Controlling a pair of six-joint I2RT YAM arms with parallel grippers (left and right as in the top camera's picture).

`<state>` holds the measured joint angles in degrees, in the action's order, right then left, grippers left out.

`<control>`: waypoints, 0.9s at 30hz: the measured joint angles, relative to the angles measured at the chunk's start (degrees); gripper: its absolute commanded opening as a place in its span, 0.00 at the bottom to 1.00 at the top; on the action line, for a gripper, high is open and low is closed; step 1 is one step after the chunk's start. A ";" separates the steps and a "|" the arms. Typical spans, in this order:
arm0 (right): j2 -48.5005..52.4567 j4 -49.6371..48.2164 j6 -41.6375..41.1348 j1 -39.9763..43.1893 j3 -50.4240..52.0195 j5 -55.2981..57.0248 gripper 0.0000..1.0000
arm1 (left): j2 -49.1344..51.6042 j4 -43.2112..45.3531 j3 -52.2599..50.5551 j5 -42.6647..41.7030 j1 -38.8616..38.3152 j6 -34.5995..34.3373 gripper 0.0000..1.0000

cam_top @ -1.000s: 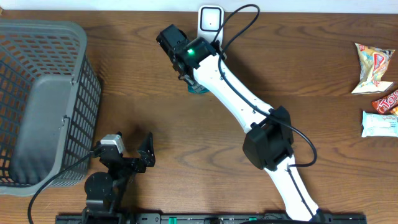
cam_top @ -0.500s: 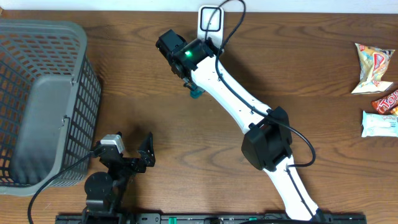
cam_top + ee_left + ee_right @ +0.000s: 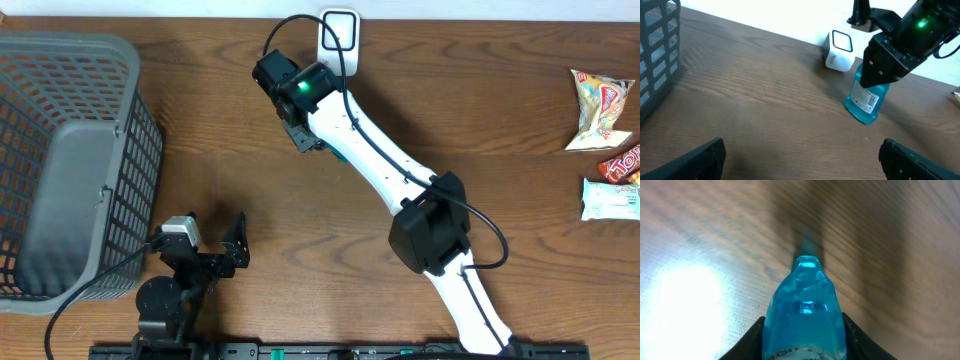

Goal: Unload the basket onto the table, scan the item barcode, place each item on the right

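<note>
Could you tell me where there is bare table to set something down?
Widest: between the right arm and the snack packets at the right edge. Also between the basket and that arm, beyond the left gripper. Crowded: near the scanner, where the right gripper holds the blue bottle.

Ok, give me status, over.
Left gripper open, holding nothing. Right gripper shut on blue bottle, beside white scanner. Nothing between bottle and scanner.

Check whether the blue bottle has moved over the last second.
Yes. Seen from overhead, the blue bottle has shifted slightly rightward and toward the near edge, away from the white scanner.
</note>
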<state>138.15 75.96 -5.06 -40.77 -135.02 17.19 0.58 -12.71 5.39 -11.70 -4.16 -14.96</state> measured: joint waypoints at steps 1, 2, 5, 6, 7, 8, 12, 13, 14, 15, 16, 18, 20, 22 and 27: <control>-0.20 -0.50 2.38 0.11 0.00 -1.57 0.32 | 0.00 0.00 0.00 0.00 0.00 0.00 0.98; -0.33 -0.85 3.80 0.26 -0.02 -2.89 0.32 | 0.00 0.00 0.00 0.00 0.00 0.00 0.98; -0.72 -1.60 8.31 0.79 -0.02 -7.74 0.33 | 0.00 0.00 0.00 0.00 0.00 0.00 0.98; -0.76 -1.62 8.63 0.81 -0.02 -8.17 0.34 | 0.00 0.00 0.00 0.00 0.00 0.00 0.98; -0.83 -1.62 9.31 0.96 -0.02 -9.18 0.37 | 0.00 0.00 0.00 0.00 0.00 0.00 0.98; -0.87 -1.60 9.84 1.20 -0.02 -10.10 0.38 | 0.00 0.00 0.00 0.00 0.00 0.00 0.98; -0.87 -0.94 11.19 2.56 0.02 -13.22 0.48 | 0.00 0.00 0.00 0.00 0.00 0.00 0.98; -0.87 -0.90 11.34 2.82 0.02 -13.68 0.51 | 0.00 0.00 0.00 0.00 0.00 0.00 0.98; -0.87 -0.92 11.61 3.08 0.02 -13.94 0.54 | 0.00 0.00 0.00 0.00 0.00 0.00 0.98; -0.87 -0.90 11.76 3.30 0.02 -14.25 0.58 | 0.00 0.00 0.00 0.00 0.00 0.00 0.98; -0.87 -0.83 11.74 3.50 0.02 -14.34 0.61 | 0.00 0.00 0.00 0.00 0.00 0.00 0.98; -0.87 -0.74 11.96 3.89 0.04 -14.88 0.65 | 0.00 0.00 0.00 0.00 0.00 0.00 0.98; -0.87 -0.72 12.04 4.15 0.04 -15.23 0.66 | 0.00 0.00 0.00 0.00 0.00 0.00 0.98; -0.87 -0.59 12.04 4.37 0.04 -15.58 0.66 | 0.00 0.00 0.00 0.00 0.00 0.00 0.98; -0.87 -0.55 12.04 4.87 0.04 -15.98 0.68 | 0.00 0.00 0.00 0.00 0.00 0.00 0.98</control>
<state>137.27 75.42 6.98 -35.90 -134.98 1.21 0.58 -12.71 5.39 -11.70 -4.16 -14.96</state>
